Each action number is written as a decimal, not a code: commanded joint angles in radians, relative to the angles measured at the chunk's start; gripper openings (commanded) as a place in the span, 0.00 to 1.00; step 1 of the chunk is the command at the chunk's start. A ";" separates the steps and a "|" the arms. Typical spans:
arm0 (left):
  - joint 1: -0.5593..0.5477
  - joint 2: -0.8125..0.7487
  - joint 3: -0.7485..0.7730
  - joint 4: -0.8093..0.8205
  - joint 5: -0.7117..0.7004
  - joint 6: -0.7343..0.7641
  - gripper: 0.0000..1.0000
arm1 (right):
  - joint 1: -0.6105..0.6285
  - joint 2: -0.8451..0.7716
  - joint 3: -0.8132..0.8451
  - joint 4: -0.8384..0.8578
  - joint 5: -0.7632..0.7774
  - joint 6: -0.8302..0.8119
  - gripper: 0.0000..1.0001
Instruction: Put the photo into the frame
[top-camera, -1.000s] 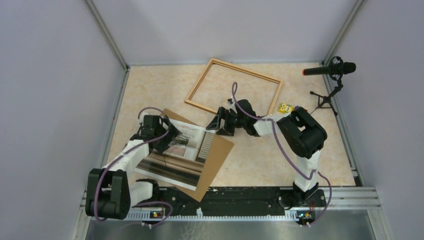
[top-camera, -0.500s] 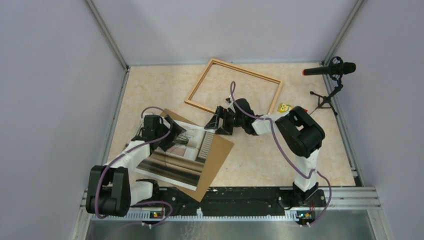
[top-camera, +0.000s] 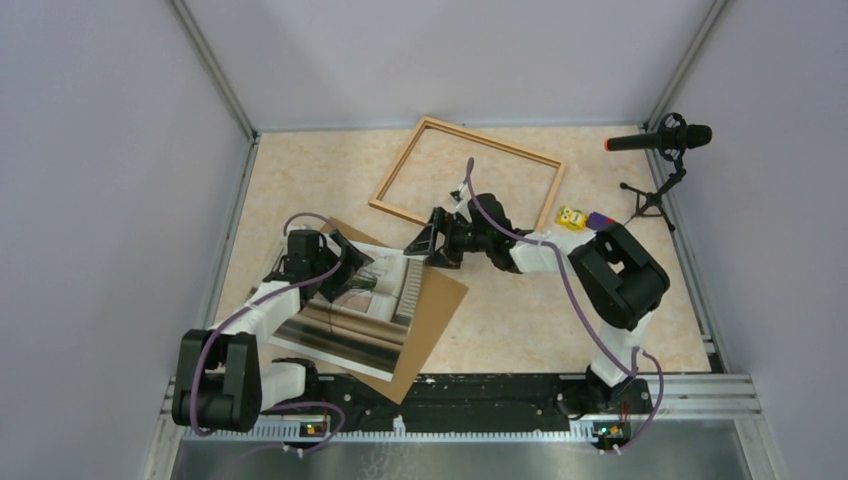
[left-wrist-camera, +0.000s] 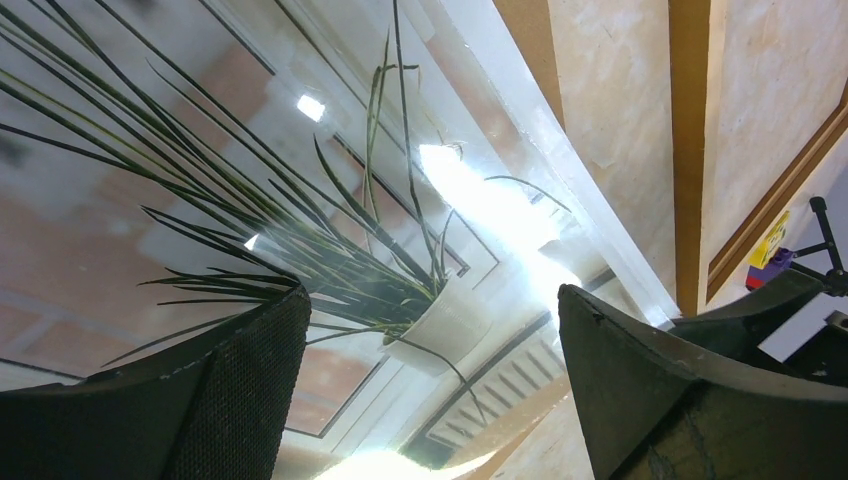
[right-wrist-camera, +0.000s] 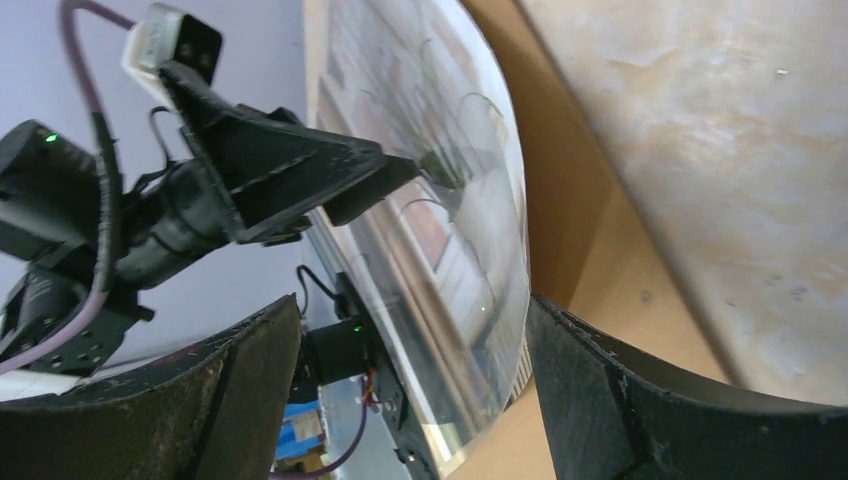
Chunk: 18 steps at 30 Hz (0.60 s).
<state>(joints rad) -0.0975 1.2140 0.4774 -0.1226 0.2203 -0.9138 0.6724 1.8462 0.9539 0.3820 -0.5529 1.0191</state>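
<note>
Left fingers (left-wrist-camera: 240, 390) are spread wide, gripping nothing; right fingers (right-wrist-camera: 620, 400) are also parted, nothing pinched.

**Changed over the last second (top view):**
- your right wrist slid toward 10 o'clock; its fingers were over the backing board (top-camera: 437, 305) and now reach the 1 o'clock corner of the photo (top-camera: 350, 330)
- the right elbow swung out toward 3 o'clock, uncovering a purple block (top-camera: 596, 217) beside the yellow toy (top-camera: 570, 216)
- the left fingers crept a little toward 3 o'clock, then held
- photo, board and frame (top-camera: 400, 160) have not shifted on the bench (top-camera: 300, 180)

**What it means:** I judge you are closing in for a two-handed pickup of the print; no grasp made yet; task early; the photo lies on the board, well apart from the frame, which is empty at 1 o'clock from it.

**Photo against the fingers:**
- left wrist view: the print fills the space under and between the left fingers, with the potted-plant part of the picture centred in the gap
- right wrist view: one left fingertip looks to be touching the glossy face; the photo's edge runs up between the right fingers, bowed, nearer the right-hand one
- I cannot tell whether either right finger touches it

You would want that edge seated between the right fingers before squeezing; the sheet looks thin and slippery and is likely to buckle.
</note>
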 joint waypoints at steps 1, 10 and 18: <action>-0.004 0.056 -0.063 -0.139 -0.012 0.031 0.99 | 0.015 -0.060 -0.006 0.057 -0.029 0.039 0.80; -0.004 0.034 -0.051 -0.156 -0.013 0.035 0.99 | 0.026 -0.084 -0.084 0.104 -0.023 0.101 0.79; -0.004 0.045 -0.042 -0.152 -0.013 0.036 0.99 | 0.035 -0.089 -0.077 0.107 0.000 0.065 0.80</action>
<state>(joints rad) -0.0978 1.2072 0.4778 -0.1230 0.2230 -0.9115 0.6968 1.7912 0.8513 0.4263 -0.5579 1.1000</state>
